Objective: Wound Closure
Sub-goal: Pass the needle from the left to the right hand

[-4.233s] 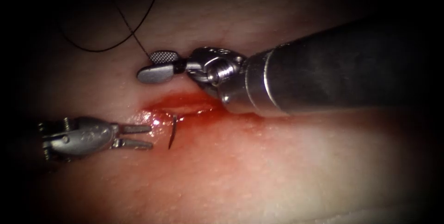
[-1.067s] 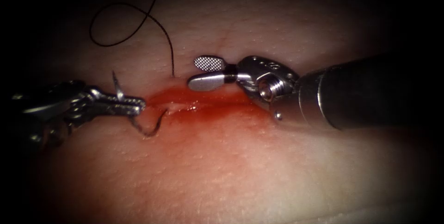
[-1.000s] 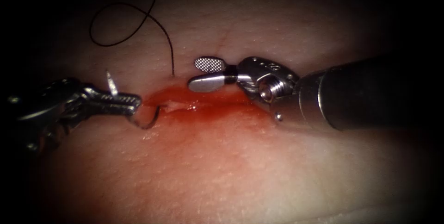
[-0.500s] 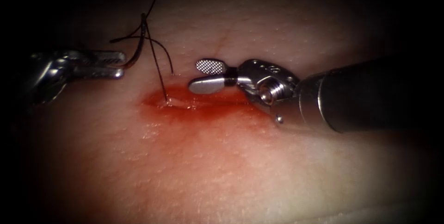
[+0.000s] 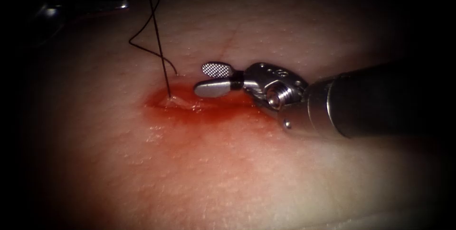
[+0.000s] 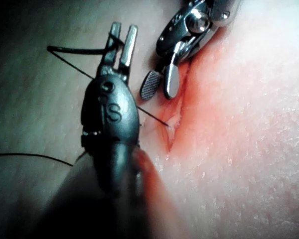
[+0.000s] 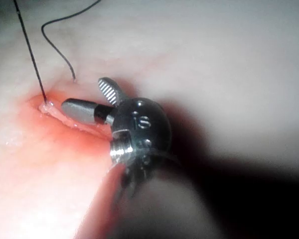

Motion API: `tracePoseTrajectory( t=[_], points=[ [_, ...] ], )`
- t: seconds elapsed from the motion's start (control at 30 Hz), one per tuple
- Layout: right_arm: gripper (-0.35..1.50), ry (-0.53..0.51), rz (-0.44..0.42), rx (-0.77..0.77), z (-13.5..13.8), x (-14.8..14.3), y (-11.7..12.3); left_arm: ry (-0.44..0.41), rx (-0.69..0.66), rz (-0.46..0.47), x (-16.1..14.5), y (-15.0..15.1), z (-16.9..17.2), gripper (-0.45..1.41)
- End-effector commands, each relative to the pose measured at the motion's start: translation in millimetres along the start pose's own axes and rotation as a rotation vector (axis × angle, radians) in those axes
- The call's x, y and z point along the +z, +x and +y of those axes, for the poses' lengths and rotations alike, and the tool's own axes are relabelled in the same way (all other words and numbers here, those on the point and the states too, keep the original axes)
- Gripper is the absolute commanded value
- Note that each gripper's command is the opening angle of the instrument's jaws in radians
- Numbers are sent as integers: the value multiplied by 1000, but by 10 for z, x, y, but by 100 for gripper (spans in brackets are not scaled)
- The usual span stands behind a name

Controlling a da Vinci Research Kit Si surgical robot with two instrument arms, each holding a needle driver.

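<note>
The cut [image 5: 190, 104] runs across the middle of the tissue [image 5: 237, 173], with red fluid [image 5: 213, 116] in it and around it. The thread [image 5: 157, 44] goes down into the left end of the cut and climbs straight up to the dark top edge. A second bit of thread makes a loose bend beside it and ends at a tiny spot just above the cut.

The needle [image 6: 74, 50] is out of the tissue. It is up off the skin, on the left side of the cut and well apart from it. The left tool [image 6: 122, 37] holds it. Its two jaws are pinched on the needle, close to one end, with only a thin gap between them. In the endoscope view this tool [image 5: 118, 5] sits far up in the dark left corner.

The right tool [image 5: 200, 79] comes in from the right and lies low over the cut, just right of where the thread goes in. Its jaws are spread wide like a little beak. They hold nothing. The lower jaw is right above the red fluid.

There is lots of bare tissue below the cut and between the two tools.
</note>
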Motion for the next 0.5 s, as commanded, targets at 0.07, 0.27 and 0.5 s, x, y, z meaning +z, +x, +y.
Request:
tracePoseTrajectory(
  t=[0.07,0.27,0.5],
  points=[
    [51,1,-1,0,2,7,-2,10,30,-10,6,-9,1,-45],
    [49,-9,-14,43,-6,2,6,28,119,-58,6,-47,40,-45],
    [78,1,-27,76,-23,-6,19,23,226,-131,15,-111,85,-45]
  ],
)
